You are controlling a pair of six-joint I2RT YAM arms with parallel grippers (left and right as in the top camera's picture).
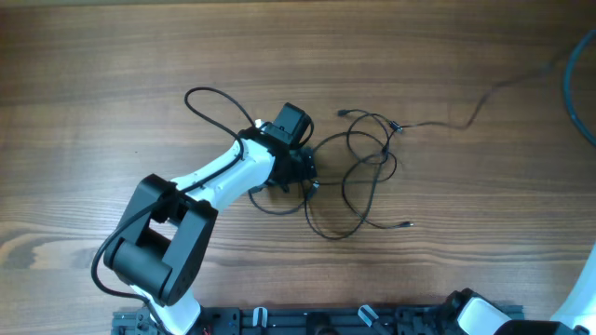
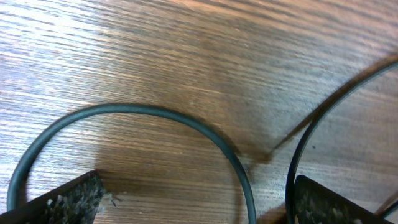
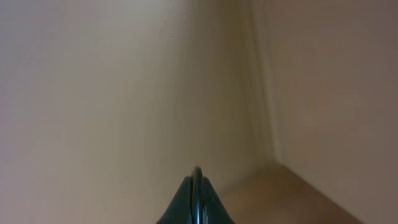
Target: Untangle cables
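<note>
No text, label, brand, number or sign can be read in any view — neither on the cables (image 1: 384, 154) nor on the wooden table (image 1: 112, 56) — nothing legible.

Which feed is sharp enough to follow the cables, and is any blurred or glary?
Overhead: even light, cables crisp on the table. Left wrist: very close, cable loop slightly soft, pale sheen on the table. Right wrist: blurred beige background behind the shut right gripper, no cables.

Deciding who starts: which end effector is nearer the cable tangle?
Left. The left end effector sits at the left edge of the cable tangle; the right end effector faces a wall, away from it.
</note>
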